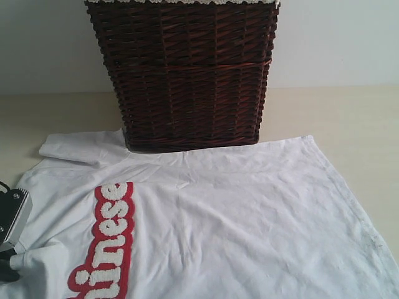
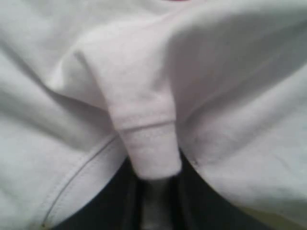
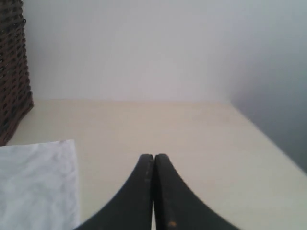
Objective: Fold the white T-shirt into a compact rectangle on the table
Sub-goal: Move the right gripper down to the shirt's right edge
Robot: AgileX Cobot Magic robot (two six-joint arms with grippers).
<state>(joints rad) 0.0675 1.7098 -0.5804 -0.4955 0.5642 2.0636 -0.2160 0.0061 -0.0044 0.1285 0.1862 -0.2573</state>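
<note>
The white T-shirt lies spread on the pale table in front of a basket, with red-outlined fuzzy lettering near its left side. At the exterior view's lower left, my left gripper sits at the shirt's bunched edge. In the left wrist view a hemmed fold of the white T-shirt runs down into my left gripper, whose dark fingers are shut on it. My right gripper is shut on nothing, above bare table, beside a corner of the white T-shirt. It is out of the exterior view.
A tall dark wicker basket with white lace trim stands at the back middle, touching the shirt's far edge. The right wrist view catches the basket off to one side. A light wall rises behind the table, whose right edge runs close to my right gripper.
</note>
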